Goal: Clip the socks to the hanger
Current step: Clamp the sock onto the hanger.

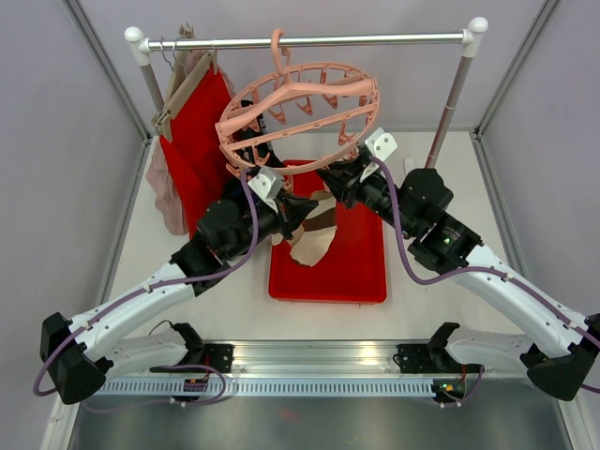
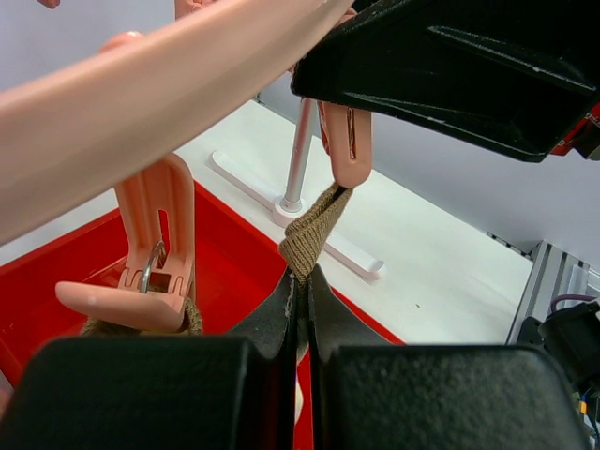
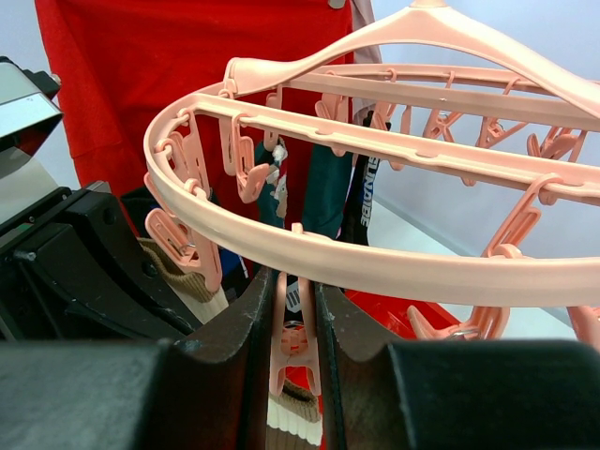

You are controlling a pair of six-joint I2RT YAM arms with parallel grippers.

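The left arm [image 1: 141, 305] is stretched from the near left toward the far middle, and its end effector [image 2: 302, 281] is closed tight on the cuff of a tan sock [image 2: 309, 230]. The right arm [image 1: 506, 281] is angled far and left, its end effector [image 3: 298, 291] narrowed onto a clip peg [image 3: 292, 342] pinched between the fingers.

Partly legible white lettering on black sock [image 3: 362, 208]

High rear view down over the table [image 1: 234, 309]; two close wrist views, both facing the hanger [image 3: 375, 262].
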